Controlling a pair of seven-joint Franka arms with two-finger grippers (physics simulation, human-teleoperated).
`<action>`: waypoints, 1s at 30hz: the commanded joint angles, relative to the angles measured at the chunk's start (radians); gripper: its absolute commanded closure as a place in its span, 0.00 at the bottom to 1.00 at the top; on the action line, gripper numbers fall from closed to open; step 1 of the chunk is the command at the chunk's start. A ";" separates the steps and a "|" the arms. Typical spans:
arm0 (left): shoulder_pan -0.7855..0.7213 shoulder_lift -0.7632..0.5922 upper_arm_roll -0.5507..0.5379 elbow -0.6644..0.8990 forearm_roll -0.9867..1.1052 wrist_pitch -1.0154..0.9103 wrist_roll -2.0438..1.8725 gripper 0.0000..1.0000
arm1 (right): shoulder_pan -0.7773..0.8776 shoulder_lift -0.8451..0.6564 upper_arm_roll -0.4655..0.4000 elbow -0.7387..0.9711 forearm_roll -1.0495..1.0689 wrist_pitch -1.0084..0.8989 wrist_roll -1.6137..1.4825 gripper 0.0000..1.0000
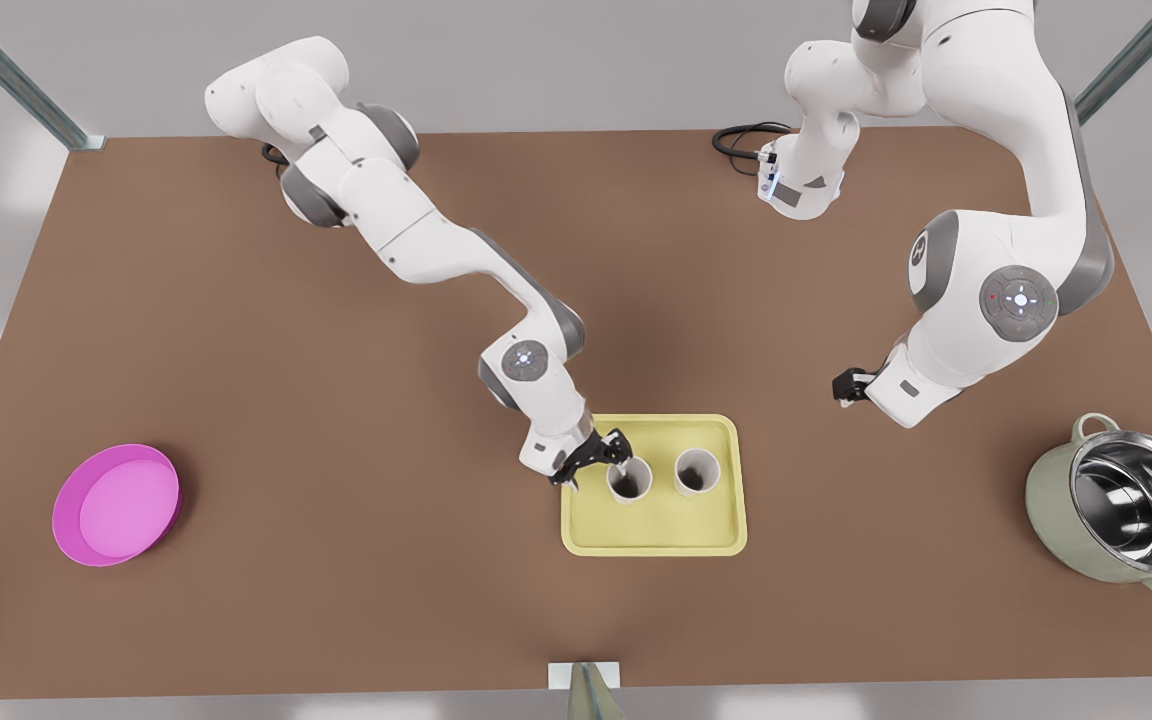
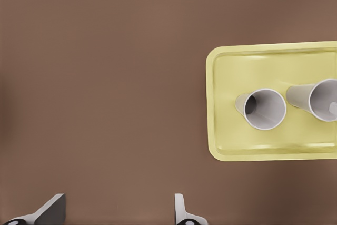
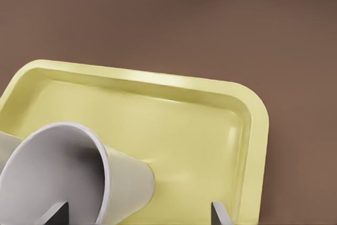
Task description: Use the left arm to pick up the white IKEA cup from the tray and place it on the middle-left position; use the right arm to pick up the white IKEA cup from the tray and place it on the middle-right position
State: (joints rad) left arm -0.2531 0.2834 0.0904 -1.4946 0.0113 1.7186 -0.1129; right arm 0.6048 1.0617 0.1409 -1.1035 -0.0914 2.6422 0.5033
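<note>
Two white cups stand upright on the pale yellow tray (image 1: 656, 535) near the table's front. My right gripper (image 1: 598, 462) is on the arm at the front view's left and hangs low over the tray, open. It is right beside the cup (image 1: 629, 480) on that side. In the right wrist view this cup (image 3: 68, 177) is close up, its mouth partly between the spread fingers (image 3: 221, 215) and ungripped. My left gripper (image 1: 851, 385) waits open over bare table on the front view's right. From there the tray (image 2: 231, 140) holds the nearer cup (image 2: 261, 109) and the other cup (image 2: 321, 99).
A round pink dish (image 1: 116, 505) lies at the front view's left and a steel pot (image 1: 1126, 510) at its right. A small camera mount (image 1: 584, 680) sits on the table's front edge. Bare brown tabletop lies on both sides of the tray.
</note>
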 commanded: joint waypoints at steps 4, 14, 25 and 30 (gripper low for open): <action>0.000 -0.001 -0.001 -0.001 0.001 -0.001 -0.017 0.00 | 0.013 0.004 -0.003 0.001 0.001 0.007 -0.031 0.35; -0.005 -0.001 -0.001 -0.001 0.001 -0.001 -0.017 0.00 | 0.012 -0.008 -0.003 -0.007 0.002 0.007 -0.031 0.90; -0.063 0.056 -0.164 -0.168 -0.105 0.296 -0.192 0.00 | -0.388 -0.720 -0.003 -0.762 0.013 -0.172 -0.224 0.97; -0.012 0.330 -0.133 0.165 -0.106 0.294 -0.211 0.00 | -0.697 -0.810 -0.003 -0.829 0.130 -0.424 -0.637 0.97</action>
State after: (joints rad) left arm -0.2720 0.5838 -0.0471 -1.3756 -0.0924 1.9620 -0.2086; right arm -0.0657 0.2606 0.1390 -1.9280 0.0276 2.4151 0.2678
